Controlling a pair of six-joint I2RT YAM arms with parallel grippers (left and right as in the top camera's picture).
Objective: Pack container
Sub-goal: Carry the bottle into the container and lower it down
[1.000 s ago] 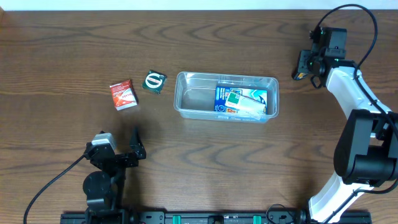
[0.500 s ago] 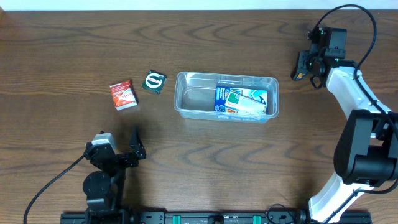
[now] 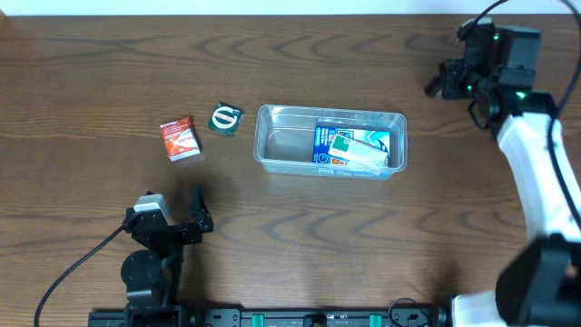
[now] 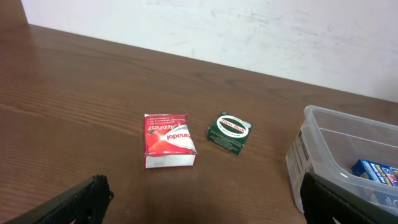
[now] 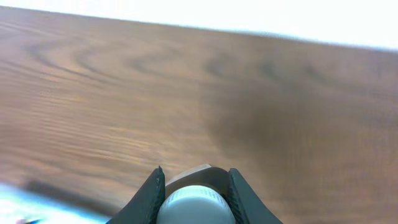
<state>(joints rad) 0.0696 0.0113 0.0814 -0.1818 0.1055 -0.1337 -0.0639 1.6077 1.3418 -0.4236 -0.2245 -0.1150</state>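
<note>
The clear plastic container (image 3: 269, 150) lies mid-table and holds a blue packet (image 3: 328, 145) and a white-green packet (image 3: 367, 148); its left end also shows in the left wrist view (image 4: 297, 155). My right gripper (image 3: 439, 84) hangs off the table, right of and beyond the container, shut on a small bottle whose white cap (image 5: 194, 208) shows between the fingers. My left gripper (image 4: 202, 211) is open and empty near the front edge. A red packet (image 3: 179, 138) (image 4: 166, 140) and a dark green packet (image 3: 225, 119) (image 4: 231, 131) lie left of the container.
The right arm's white links (image 3: 545, 173) reach along the table's right side. The left arm's base (image 3: 145, 272) sits at the front left. A white wall (image 4: 249, 25) runs behind the table's far edge.
My right gripper has risen and moved toward the far edge with the bottle in it. The left arm and the packets have not moved.
</note>
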